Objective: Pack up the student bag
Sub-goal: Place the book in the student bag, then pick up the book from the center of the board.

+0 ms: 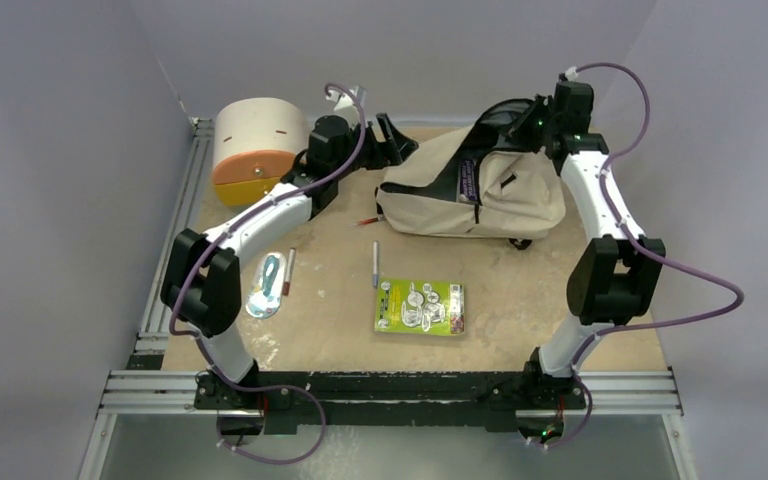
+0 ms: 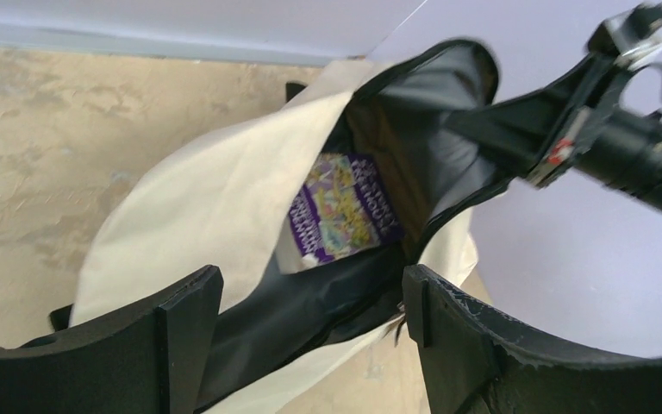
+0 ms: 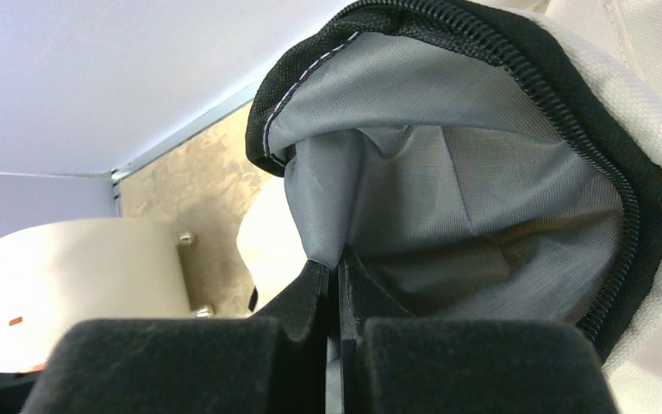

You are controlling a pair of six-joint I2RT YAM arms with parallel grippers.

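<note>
Booklet [image 2: 342, 211] inside student bag [image 1: 430, 195], drawer box [image 1: 250, 145] left

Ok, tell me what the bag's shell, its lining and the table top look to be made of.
Shell of the student bag: cream canvas-like cloth, matte, lying in soft folds. Its lining: thin grey woven synthetic, probably nylon or polyester, judging by the fine weave and faint sheen. The table top: tan mottled board, matte, perhaps cork or chipboard; the look leaves that open.

One student bag [image 1: 520, 195], one drawer box [image 1: 250, 140], green book [image 1: 419, 307], purple book [image 2: 340, 210], one packet [image 1: 265, 287] — perhaps three pens [image 1: 376, 262].
</note>
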